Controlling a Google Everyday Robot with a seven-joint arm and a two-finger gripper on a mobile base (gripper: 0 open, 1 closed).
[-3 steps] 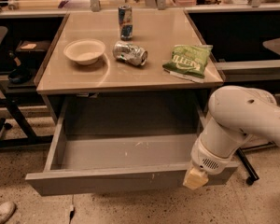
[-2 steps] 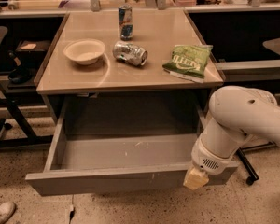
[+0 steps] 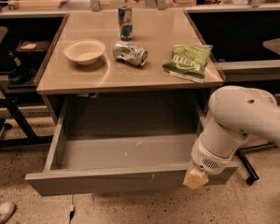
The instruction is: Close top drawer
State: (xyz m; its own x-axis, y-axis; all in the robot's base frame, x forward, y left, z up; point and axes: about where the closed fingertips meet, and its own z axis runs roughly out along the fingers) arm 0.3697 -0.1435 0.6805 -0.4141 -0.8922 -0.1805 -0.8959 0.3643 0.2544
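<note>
The top drawer [image 3: 107, 178] is a wide grey metal drawer pulled far out from under the tan table top [image 3: 144, 73]. Its shallow grey tray [image 3: 126, 150] holds nothing but small pale scratch marks. My white arm comes in from the right, and my gripper [image 3: 196, 178] with its pale tan tip sits against the right end of the drawer front, near its top edge.
On the table top stand a white bowl [image 3: 84, 51], an upright can [image 3: 125, 22], a crushed can on its side [image 3: 129, 53] and a green chip bag [image 3: 189, 59]. A black chair base [image 3: 9, 106] is at the left, a shoe [image 3: 1, 213] at the bottom left.
</note>
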